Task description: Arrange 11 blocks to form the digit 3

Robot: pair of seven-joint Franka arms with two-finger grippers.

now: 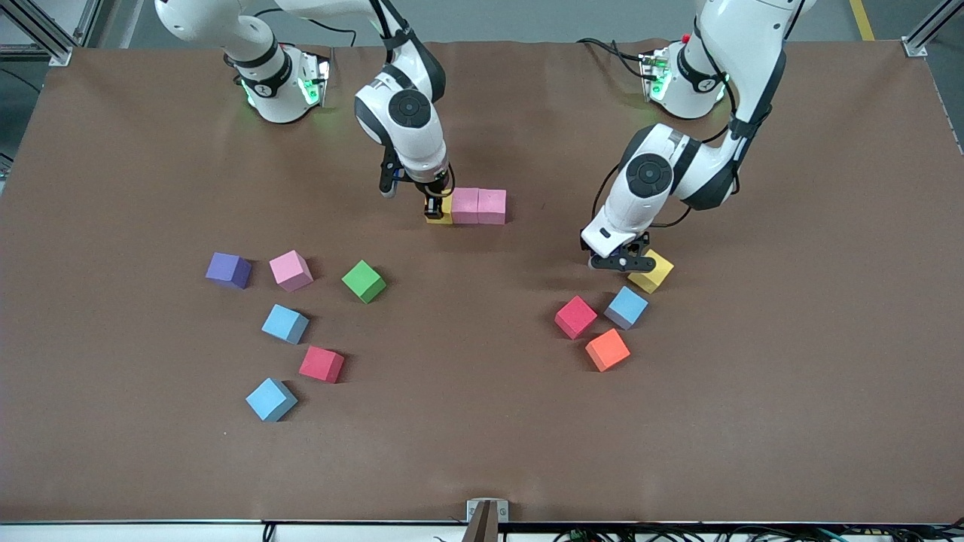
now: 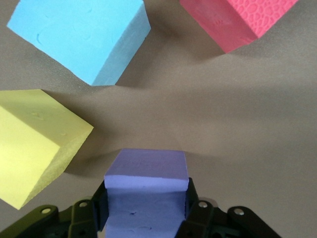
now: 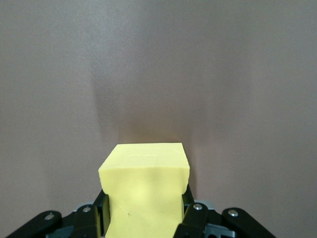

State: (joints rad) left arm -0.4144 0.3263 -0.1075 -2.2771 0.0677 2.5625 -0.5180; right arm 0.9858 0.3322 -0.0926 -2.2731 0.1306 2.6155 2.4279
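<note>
Two pink blocks (image 1: 479, 205) lie side by side in a row on the table. My right gripper (image 1: 435, 205) is shut on a yellow block (image 3: 144, 191), holding it low at the end of that row toward the right arm's end, against the first pink block. My left gripper (image 1: 619, 262) is closing on a purple block (image 2: 146, 196), just over the table beside a loose yellow block (image 1: 652, 272). The purple block is mostly hidden under the hand in the front view. The left wrist view also shows the loose yellow block (image 2: 34, 148), a light blue block (image 2: 81, 34) and a red block (image 2: 242, 20).
Nearer the front camera than the left gripper lie red (image 1: 575, 316), light blue (image 1: 626, 307) and orange (image 1: 607, 349) blocks. Toward the right arm's end lie purple (image 1: 228, 269), pink (image 1: 291, 270), green (image 1: 364, 281), red (image 1: 321, 364) and two light blue (image 1: 285, 324) (image 1: 270, 399) blocks.
</note>
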